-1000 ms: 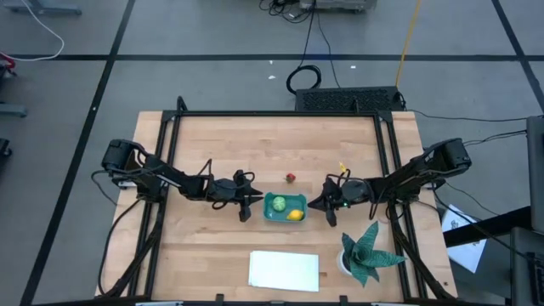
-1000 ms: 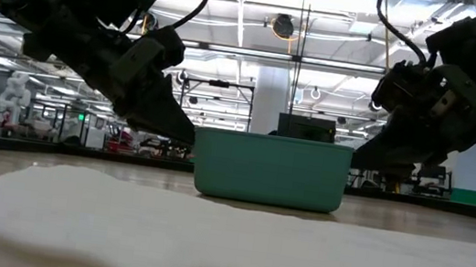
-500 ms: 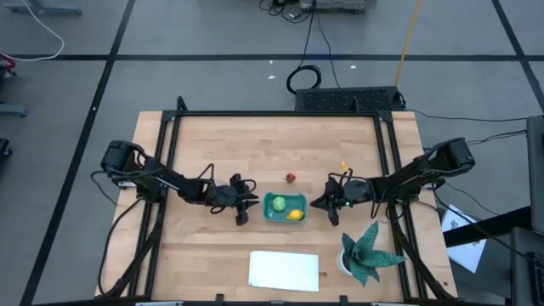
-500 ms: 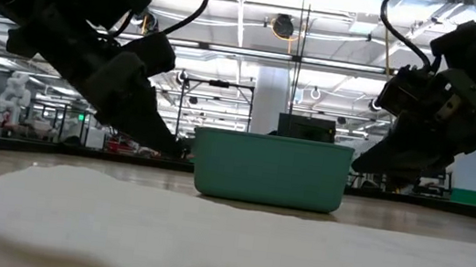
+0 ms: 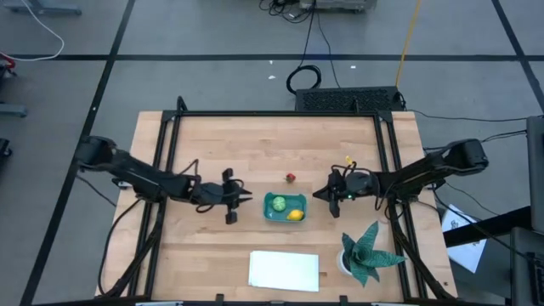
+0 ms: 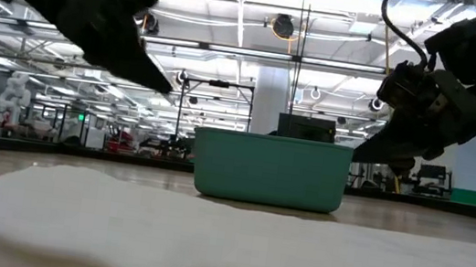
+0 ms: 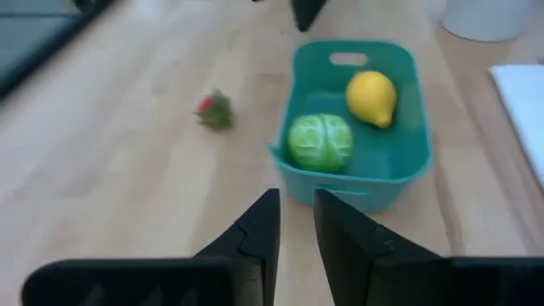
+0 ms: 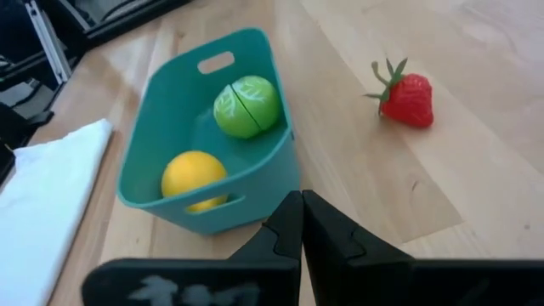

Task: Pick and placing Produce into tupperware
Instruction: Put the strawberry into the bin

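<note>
Wooden tabletop [image 5: 212,144] under you: the teal tub [image 5: 285,206] sits mid-table with the lemon [image 5: 294,214] and green piece [image 5: 278,203] inside, and the strawberry [image 5: 291,178] lies loose just beyond it. Your left gripper [image 5: 238,201] hovers beside the tub, fingers slightly apart, holding nothing. Your right gripper [image 5: 320,193] flanks the other side, fingers pressed together.
</note>
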